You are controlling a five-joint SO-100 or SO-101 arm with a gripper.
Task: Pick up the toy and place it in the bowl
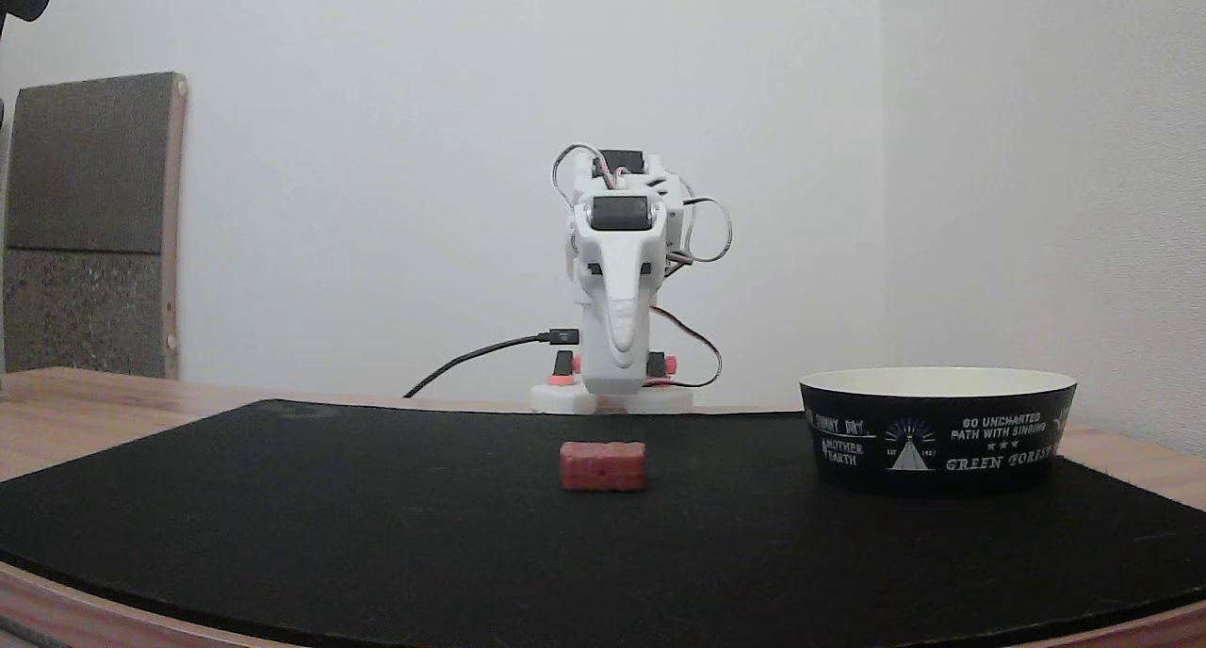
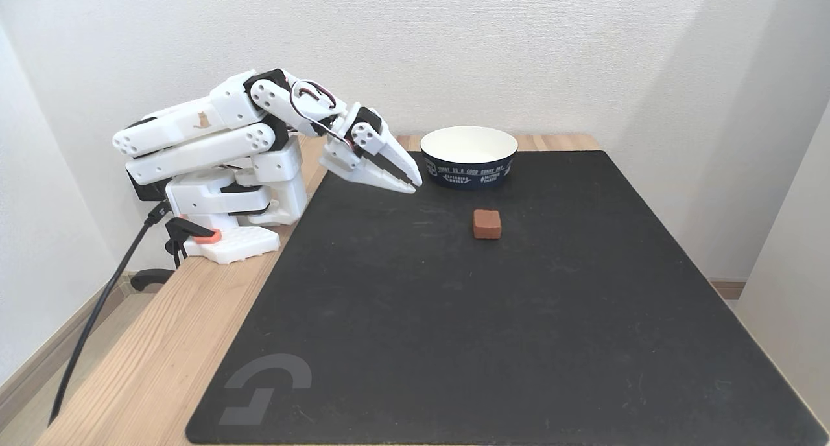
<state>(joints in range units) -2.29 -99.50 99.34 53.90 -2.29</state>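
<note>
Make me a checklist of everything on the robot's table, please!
Surface: black mat on a wooden table.
Job's things: red toy lies on the mat, apart from the bowl; nothing seen inside the bowl.
Clutter: nothing seen.
Gripper: gripper shut, holding nothing, hanging above the mat near the bowl.
Cables: black cable runs from the arm's base down off the table; thin wires loop along the arm.
Surroundings: white walls; a grey board leans at the left in a fixed view.
</note>
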